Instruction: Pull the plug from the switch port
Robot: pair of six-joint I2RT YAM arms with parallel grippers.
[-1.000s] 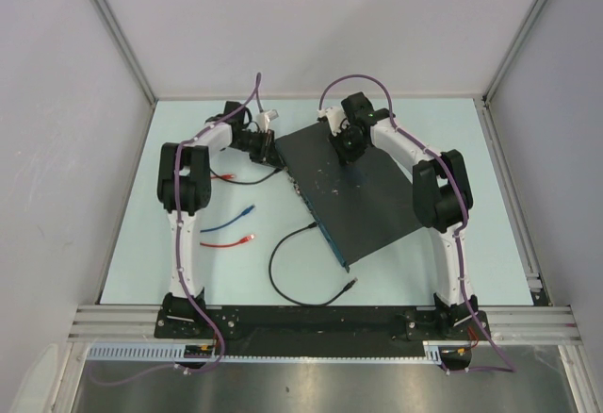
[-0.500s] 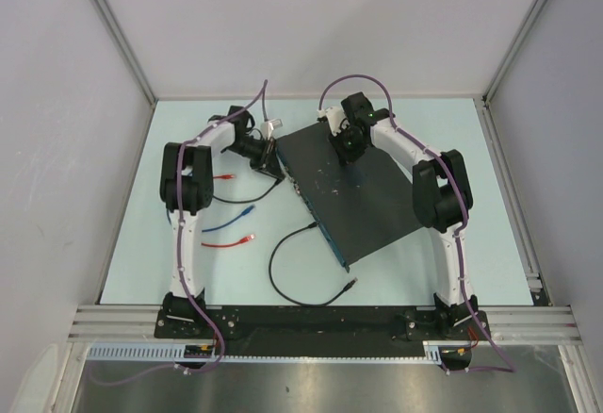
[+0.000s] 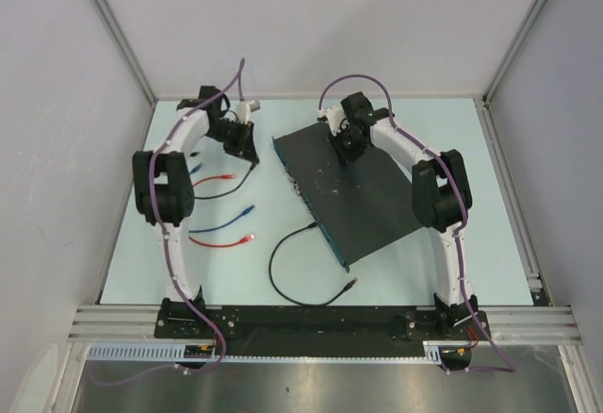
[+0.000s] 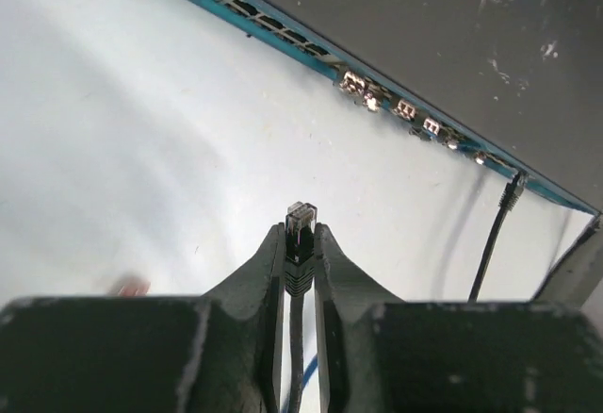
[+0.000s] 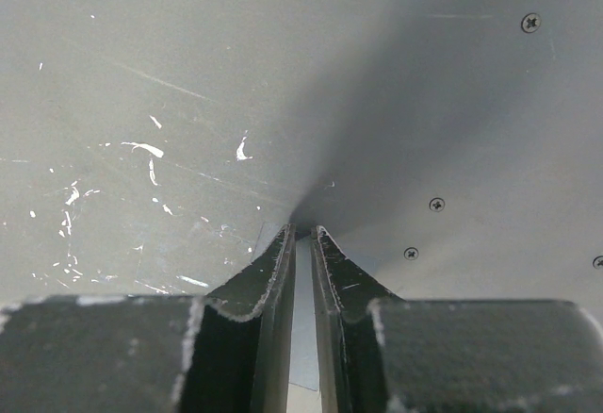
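Your tabletop (image 3: pixel 424 276) is a pale blue-green sheet. The switch (image 3: pixel 363 196) lies flat on it at a slant, right of centre, with its bluish socket edge facing left and toward the near side. A black looped cable (image 3: pixel 271 270) lies in front of that edge. One end meets the edge and the other plug lies free near the front. Left of the switch you have a red cable (image 3: pixel 215 179), a blue cable (image 3: pixel 236 215) and a second red cable (image 3: pixel 226 241), side by side but apart. A thin black cable (image 3: pixel 247 179) curves between the upper red one and the switch, its far end held off the surface in the left claw (image 4: pixel 301 234).
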